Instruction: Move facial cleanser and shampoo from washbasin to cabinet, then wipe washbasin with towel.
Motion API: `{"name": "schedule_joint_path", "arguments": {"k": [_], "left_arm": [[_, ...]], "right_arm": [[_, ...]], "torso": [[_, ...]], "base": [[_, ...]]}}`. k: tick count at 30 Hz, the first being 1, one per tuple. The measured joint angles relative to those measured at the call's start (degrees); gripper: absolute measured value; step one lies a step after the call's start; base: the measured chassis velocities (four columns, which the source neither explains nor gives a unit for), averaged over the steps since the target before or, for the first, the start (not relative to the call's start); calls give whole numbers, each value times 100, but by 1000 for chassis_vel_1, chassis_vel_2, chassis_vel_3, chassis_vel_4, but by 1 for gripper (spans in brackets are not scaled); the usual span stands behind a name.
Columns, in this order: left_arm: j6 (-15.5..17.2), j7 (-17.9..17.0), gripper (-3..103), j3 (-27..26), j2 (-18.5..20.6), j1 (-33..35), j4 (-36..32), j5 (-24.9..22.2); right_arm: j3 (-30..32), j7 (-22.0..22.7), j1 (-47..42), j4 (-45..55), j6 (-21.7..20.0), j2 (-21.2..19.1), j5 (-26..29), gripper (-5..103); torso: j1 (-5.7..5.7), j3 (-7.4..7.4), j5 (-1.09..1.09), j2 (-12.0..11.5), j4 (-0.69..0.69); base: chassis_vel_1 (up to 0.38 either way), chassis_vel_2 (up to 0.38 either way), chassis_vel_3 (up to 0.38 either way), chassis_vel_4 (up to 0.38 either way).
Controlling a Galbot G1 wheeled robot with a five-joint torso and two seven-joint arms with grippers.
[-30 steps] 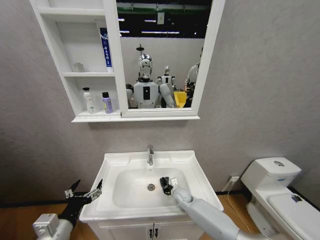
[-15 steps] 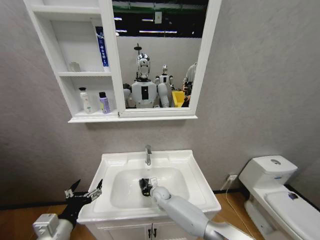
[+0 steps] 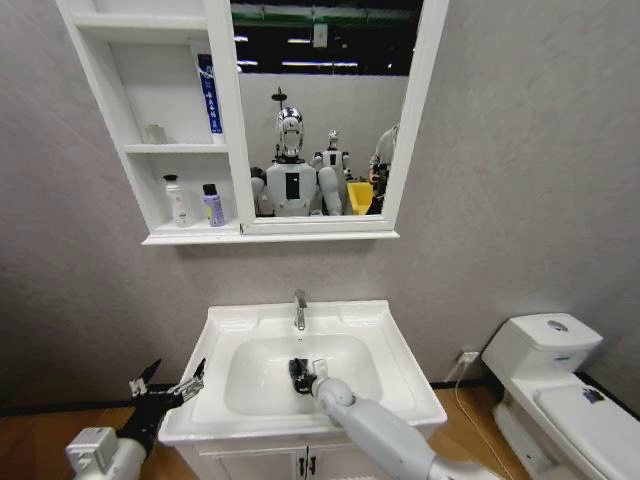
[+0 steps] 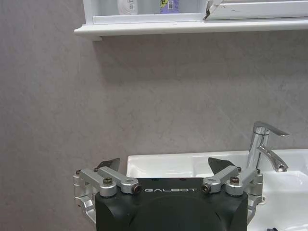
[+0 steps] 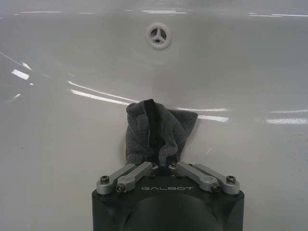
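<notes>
Head view, lower centre: right gripper clamped on towel, pressed low into washbasin bowl for wiping; left gripper, fingers apart, idle lower left; bottles already shelved in cabinet.

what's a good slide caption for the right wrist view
Right gripper shut on the towel, pressing it against the white washbasin bowl below the overflow hole.

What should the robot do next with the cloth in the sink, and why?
Probably slide the towel on across the bowl of the washbasin. The right gripper is shut on it, pressing it against the wall below the overflow hole, with more bowl around it.
</notes>
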Motion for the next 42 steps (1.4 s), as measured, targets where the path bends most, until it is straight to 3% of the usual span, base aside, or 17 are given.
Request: {"name": "schedule_joint_path", "arguments": {"k": [4,15,22,31,32,35,36,38,42], "left_arm": [[0,0,100,0,0,0,0,0],[0,-1,100,0,0,-1,0,0],[0,-1,100,0,0,0,0,0],[0,-2,100,0,0,0,0,0],[0,-2,100,0,0,0,0,0],[0,-2,100,0,0,0,0,0],[0,-2,100,0,0,0,0,0],[0,-2,100,0,0,0,0,0],[0,-1,100,0,0,0,0,0]], "right_arm": [[-82,56,51,-38,-14,131,-1,5],[-669,89,404,-582,249,1348,77,5],[-598,8,339,-462,323,1334,34,5],[116,82,-213,336,145,59,-78,5],[116,82,-213,336,145,59,-78,5],[356,-155,-303,480,172,-550,-516,5],[356,-155,-303,480,172,-550,-516,5],[477,-227,-309,590,165,-998,-651,5],[633,-274,-363,786,163,-1478,-744,5]], "torso": [[0,0,-5,0,-6],[1,1,0,-2,1],[1,1,4,-2,3],[1,0,4,-1,0],[1,0,4,-1,0],[0,0,5,-1,1],[0,0,5,-1,1],[0,-1,3,0,1],[-1,-2,8,1,6]], "base": [[0,0,0,0],[-5,-1,-1,-2],[0,0,0,0],[0,0,0,0],[0,0,0,0],[0,0,0,0],[0,0,0,0],[0,0,0,0],[0,0,0,0]]}}
